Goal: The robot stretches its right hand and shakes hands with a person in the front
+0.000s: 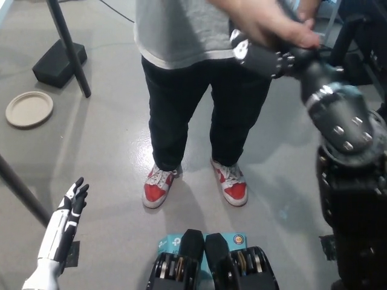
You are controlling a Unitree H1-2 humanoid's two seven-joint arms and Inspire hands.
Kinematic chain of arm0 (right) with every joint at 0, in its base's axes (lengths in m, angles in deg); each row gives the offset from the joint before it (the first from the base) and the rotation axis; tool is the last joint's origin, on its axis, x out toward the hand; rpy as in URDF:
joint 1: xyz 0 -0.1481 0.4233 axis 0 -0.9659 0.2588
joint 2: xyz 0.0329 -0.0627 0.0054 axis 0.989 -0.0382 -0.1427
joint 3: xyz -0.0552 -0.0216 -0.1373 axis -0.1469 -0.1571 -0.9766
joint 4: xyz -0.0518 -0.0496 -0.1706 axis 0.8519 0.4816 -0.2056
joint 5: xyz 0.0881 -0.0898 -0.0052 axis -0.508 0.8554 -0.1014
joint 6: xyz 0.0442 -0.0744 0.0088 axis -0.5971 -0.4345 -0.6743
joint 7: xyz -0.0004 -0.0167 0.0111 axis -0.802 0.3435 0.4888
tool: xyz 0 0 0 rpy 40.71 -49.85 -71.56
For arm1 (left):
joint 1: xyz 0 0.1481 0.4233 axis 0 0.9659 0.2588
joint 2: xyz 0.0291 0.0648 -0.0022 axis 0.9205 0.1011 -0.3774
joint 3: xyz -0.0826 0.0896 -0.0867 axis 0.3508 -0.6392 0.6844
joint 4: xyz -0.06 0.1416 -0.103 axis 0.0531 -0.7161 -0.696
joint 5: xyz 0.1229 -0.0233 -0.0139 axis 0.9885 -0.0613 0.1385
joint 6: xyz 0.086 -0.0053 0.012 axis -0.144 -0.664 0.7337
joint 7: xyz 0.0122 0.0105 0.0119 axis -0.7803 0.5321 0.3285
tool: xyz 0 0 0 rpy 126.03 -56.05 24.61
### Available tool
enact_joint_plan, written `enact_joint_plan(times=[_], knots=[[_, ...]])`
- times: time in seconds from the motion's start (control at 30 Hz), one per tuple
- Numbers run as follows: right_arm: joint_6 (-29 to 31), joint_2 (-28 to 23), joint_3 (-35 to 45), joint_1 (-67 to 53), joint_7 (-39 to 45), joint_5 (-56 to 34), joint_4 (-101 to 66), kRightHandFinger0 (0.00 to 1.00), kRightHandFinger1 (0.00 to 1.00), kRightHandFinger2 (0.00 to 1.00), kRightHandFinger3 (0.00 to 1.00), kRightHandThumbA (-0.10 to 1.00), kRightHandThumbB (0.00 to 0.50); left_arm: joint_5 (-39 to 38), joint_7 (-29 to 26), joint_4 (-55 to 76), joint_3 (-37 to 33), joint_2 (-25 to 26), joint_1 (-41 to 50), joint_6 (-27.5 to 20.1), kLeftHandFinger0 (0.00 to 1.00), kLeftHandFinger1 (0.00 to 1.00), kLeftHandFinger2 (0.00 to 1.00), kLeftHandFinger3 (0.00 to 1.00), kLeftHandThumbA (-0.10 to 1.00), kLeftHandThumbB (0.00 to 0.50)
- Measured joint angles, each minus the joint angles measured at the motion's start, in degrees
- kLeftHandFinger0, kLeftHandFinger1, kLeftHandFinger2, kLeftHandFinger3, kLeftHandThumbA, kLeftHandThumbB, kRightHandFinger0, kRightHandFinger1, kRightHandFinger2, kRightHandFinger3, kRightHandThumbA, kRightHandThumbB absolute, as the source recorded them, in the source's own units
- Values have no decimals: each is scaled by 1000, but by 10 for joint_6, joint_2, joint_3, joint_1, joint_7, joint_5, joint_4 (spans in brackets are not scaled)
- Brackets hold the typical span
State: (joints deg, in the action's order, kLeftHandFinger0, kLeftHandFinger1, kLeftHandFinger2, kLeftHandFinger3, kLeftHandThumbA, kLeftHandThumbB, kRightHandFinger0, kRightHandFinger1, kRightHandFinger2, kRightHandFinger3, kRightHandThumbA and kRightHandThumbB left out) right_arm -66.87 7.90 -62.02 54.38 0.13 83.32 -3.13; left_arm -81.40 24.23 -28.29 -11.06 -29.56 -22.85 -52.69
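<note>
Head view: right hand clasped w/ person's hand; left hand released, low; no legible text.

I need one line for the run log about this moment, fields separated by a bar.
phase: handshake | right hand: clasped by person's hand, raised | left hand: open, resting lower left | person: standing in front

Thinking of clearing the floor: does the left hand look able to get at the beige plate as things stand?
Probably not: the left hand hangs open and low by the robot's side, and the beige plate lies well ahead.
</note>
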Motion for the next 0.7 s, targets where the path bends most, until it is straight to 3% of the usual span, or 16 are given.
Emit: enact_joint_plan(times=[0.37,0.53,0.6,0.7], knots=[[36,1,-21,47,-40,-13,333,1000,1000,1000,1000,90,106,1,0,3,0,2,-2,1,1000,1000,1000,1000,1000,40],[55,4,-28,62,-66,-19,373,1000,1000,1000,1000,134,106,1,0,11,-1,5,-10,3,1000,1000,1000,1000,1000,40],[61,5,-33,62,-72,-21,372,1000,1000,1000,1000,171,111,1,0,11,-1,5,-11,4,1000,1000,1000,1000,1000,33],[62,4,-38,61,-77,-24,362,1000,1000,1000,1000,343,156,1,0,11,-2,5,-11,5,1000,1000,1000,1000,1000,35]])
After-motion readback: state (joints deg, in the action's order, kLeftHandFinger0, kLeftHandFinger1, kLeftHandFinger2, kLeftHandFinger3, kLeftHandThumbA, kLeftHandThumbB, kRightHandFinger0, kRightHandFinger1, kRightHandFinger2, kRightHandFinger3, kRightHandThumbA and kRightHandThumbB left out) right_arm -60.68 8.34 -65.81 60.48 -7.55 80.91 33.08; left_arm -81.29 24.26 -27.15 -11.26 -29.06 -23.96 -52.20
